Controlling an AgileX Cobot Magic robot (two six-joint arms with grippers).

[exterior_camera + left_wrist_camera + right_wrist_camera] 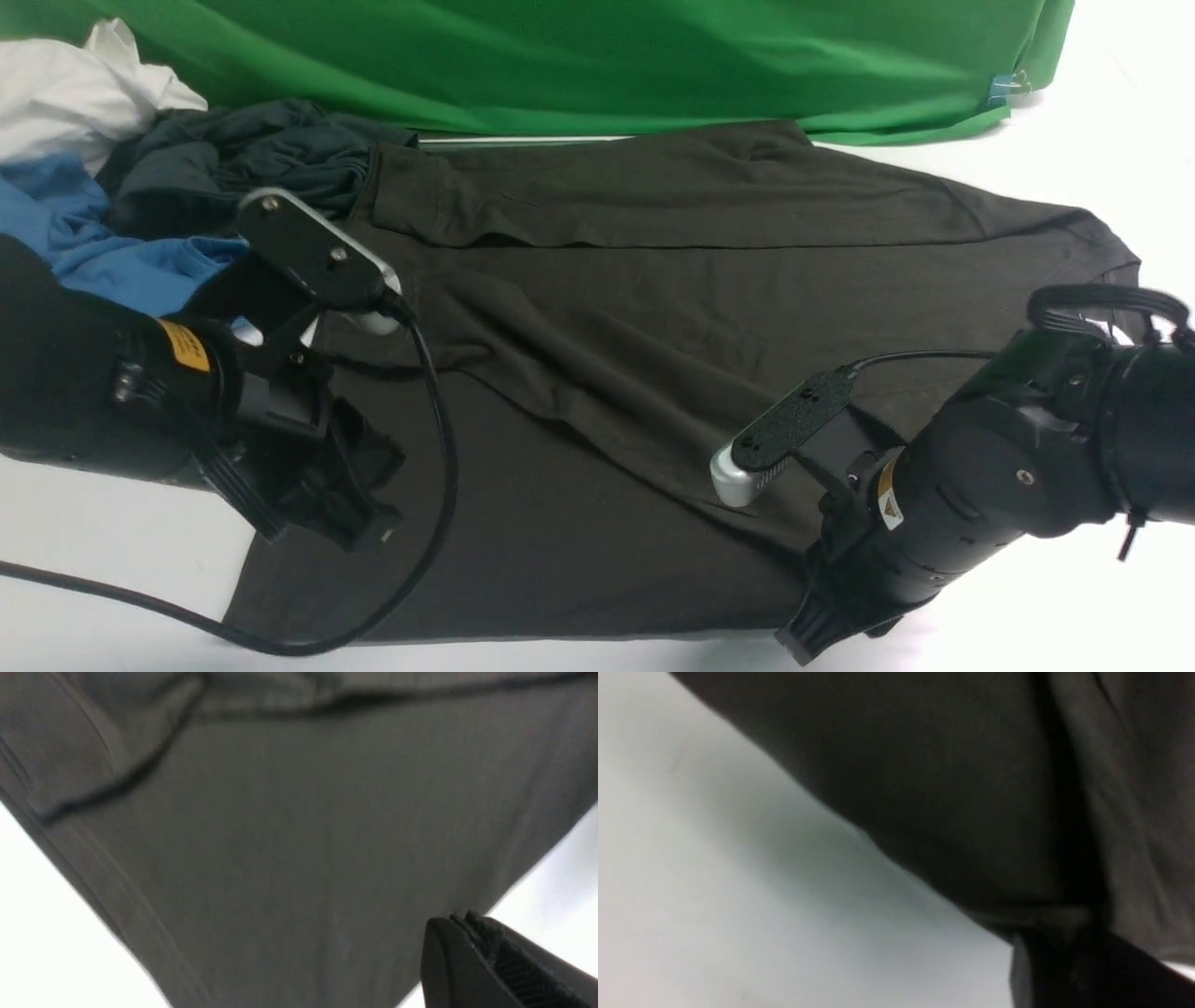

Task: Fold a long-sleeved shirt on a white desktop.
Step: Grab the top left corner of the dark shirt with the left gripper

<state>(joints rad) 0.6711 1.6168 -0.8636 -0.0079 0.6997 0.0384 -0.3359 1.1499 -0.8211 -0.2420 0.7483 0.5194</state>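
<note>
Front view: the long-sleeved shirt (pixel 635 373) lies spread across the white desktop (pixel 1074 616), one sleeve laid along its far edge and the other slanting across the body; its far edge runs just beside the green backdrop (pixel 560 56). A yellow sticker (pixel 184 345) on the left arm and a warning sticker (pixel 889 504) on the right arm both carry print too small to read. The left gripper (pixel 369 523) hangs over the shirt's near left part with its jaws together and nothing between them; the right gripper (pixel 808 639) sits at the shirt's near edge, mostly hidden by its own arm. Bare desktop lies on the right and at the near left corner; the far left is crowded by a blue garment (pixel 75 233), a teal-grey garment (pixel 252 149) and a white cloth (pixel 65 93).

Left wrist view: dark fabric fills most of the frame, with white showing past both edges; the fingertips (pixel 472 952) are pressed together, clear of the cloth.

Right wrist view: blurred – the shirt's edge crosses bare white; one dark finger (pixel 1073 970) meets that edge; I cannot tell whether it grips.
</note>
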